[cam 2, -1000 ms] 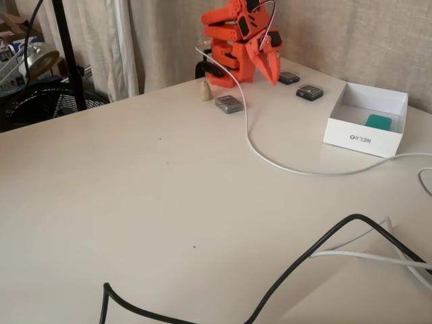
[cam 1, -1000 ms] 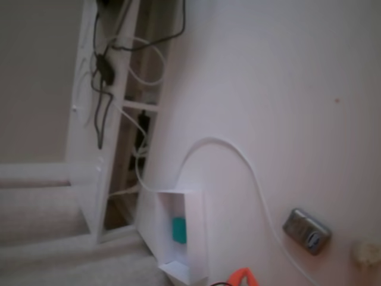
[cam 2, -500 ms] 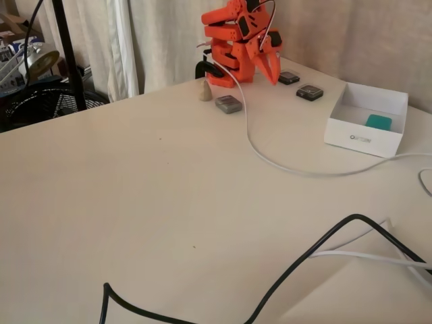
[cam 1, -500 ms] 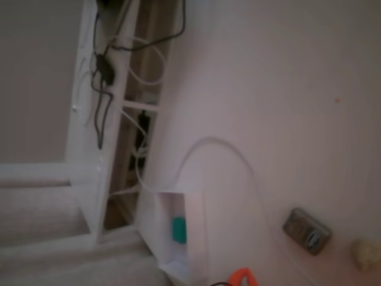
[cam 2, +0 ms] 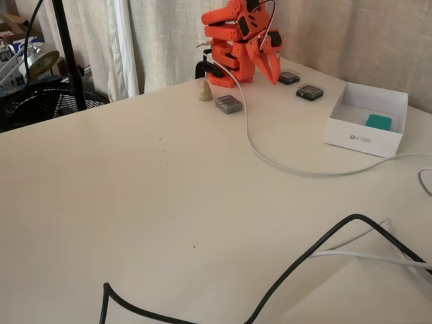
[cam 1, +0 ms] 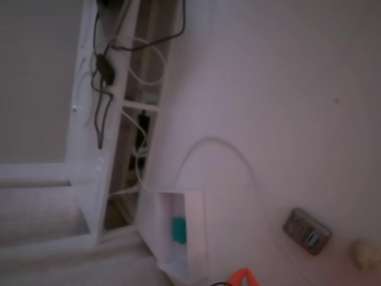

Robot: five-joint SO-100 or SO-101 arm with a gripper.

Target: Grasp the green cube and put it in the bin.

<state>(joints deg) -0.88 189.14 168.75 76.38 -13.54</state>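
- One fixed view sits tilted and blurry, close by the arm, looking across the counter (cam 1: 286,89).
- The other faces the arm (cam 2: 237,42) from far across.
- Both catch the bin (cam 1: 193,235) (cam 2: 364,138).

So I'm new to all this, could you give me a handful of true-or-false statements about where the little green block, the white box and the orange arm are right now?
1. The green cube lies inside the bin. True.
2. The gripper is holding the green cube. False: it hangs near the arm's base, far from the cube, holding nothing.
3. A white cable runs across the table in front of the bin. True.
4. The bin lies tipped on its side. False: it sits flat, open top up.
5. The bin holds two cubes. False: only one is visible in it.
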